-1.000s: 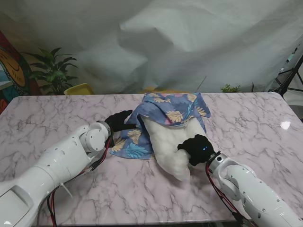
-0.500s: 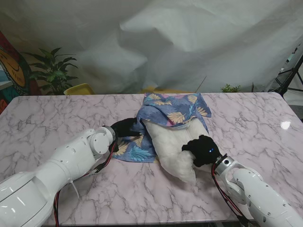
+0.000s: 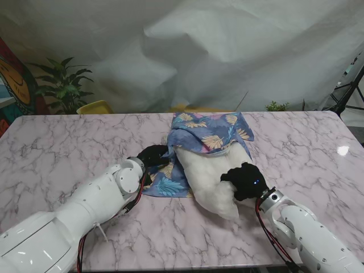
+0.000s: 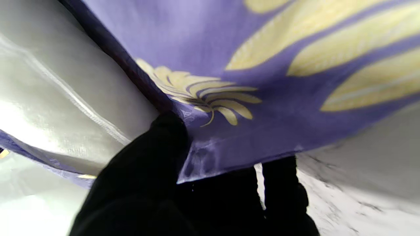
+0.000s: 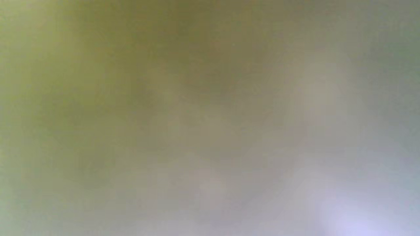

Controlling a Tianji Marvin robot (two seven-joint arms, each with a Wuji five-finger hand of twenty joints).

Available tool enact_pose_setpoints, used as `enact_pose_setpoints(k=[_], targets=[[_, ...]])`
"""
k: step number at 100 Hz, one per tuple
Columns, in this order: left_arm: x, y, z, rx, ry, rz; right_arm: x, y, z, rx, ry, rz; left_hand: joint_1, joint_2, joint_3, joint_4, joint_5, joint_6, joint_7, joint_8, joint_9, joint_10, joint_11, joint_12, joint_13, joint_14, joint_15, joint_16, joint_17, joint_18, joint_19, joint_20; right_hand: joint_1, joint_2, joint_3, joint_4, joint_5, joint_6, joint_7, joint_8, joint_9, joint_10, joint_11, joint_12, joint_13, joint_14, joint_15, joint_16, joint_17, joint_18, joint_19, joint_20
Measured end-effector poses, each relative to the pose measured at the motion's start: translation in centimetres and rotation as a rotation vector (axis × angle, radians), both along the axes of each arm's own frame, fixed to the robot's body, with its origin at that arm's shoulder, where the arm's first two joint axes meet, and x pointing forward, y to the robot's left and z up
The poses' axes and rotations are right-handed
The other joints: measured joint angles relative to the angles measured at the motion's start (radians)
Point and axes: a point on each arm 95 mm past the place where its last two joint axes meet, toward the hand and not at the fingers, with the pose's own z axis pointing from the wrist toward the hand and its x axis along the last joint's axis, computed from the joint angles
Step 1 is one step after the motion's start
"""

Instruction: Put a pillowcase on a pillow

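A: How many things lie on the pink-veined marble table (image 3: 68, 142)?

B: Two that matter. One plump white quilted pillow (image 3: 207, 179) and one blue-violet pillowcase printed with yellow leaves (image 3: 207, 133). Both sit near the middle of the table, slightly to the right.

A: And how do they relate?

B: The far end of the pillow is tucked under the pillowcase; the near end sticks out bare towards me. A flap of the same pillowcase lies flat on the marble just left of the pillow.

A: The hands?

B: Two, both in black gloves. The left hand (image 3: 153, 155) is at the left edge of the pillowcase, beside the pillow. In its wrist view the black fingers (image 4: 157, 154) are closing around the cloth's hem, with one finger under the fabric and the white pillow showing alongside, so it is not yet grasping the pillowcase.

A: And the other?

B: The right hand (image 3: 245, 181) is curled over the pillow's right side near its bare end, fingers pressed into the stuffing, gripping the pillow. Its wrist camera gives only an olive-grey blur, nothing readable.

A: Anything else in view?

B: One white draped backdrop (image 3: 227, 51) behind the table, one leafy green potted plant (image 3: 62, 85) at far left, and one yellow object (image 3: 95, 107) beside it, too hidden to identify
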Motion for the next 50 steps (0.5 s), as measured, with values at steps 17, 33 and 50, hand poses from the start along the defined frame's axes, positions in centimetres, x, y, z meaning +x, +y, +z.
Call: enact_pose_setpoints(k=[17, 33, 50], targets=[[-0.2, -0.1, -0.5, 0.008, -0.021, 0.012, 0.0, 0.0, 0.0, 0.007, -0.008, -0.007, -0.104, -0.006, 0.065, -0.059, 0.113, -0.056, 0.287, 0.038, -0.148, 0.015, -0.043, 0.006, -0.105, 0.019, -0.095, -0.033, -0.035, -0.01, 0.048, 0.061, 0.0, 0.0, 0.0, 0.0, 0.0, 0.0, 0.006, 0.002, 0.0, 0.0, 0.0, 0.006, 0.0, 0.0, 0.0, 0.001, 0.0, -0.001, 0.001, 0.0], [-0.2, -0.9, 0.3, -0.024, 0.028, -0.032, -0.1, 0.0, 0.2, 0.034, -0.024, -0.021, 0.155, 0.221, -0.426, -0.045, -0.087, -0.02, 0.429, 0.271, -0.206, 0.158, -0.545, -0.65, -0.2, 0.138, -0.493, -0.429, -0.023, 0.045, -0.065, -0.02, 0.011, 0.0, 0.0, 0.0, 0.0, -0.001, 0.013, 0.004, 0.0, 0.0, 0.003, 0.007, 0.0, 0.0, 0.0, 0.008, 0.0, -0.001, 0.001, 0.0], [-0.2, -1.0, 0.6, -0.088, -0.018, -0.002, 0.0, 0.6, 0.1, 0.074, -0.046, -0.039, 0.178, 0.243, -0.45, -0.037, -0.145, 0.008, 0.447, 0.462, 0.246, 0.077, -0.355, -0.721, 0.151, 0.187, -0.657, -0.656, 0.3, 0.115, -0.065, -0.2, 0.011, 0.022, -0.006, 0.0, 0.0, -0.001, 0.014, 0.023, -0.002, 0.01, 0.024, 0.03, 0.012, 0.0, 0.0, 0.016, 0.014, 0.0, 0.014, 0.001]])
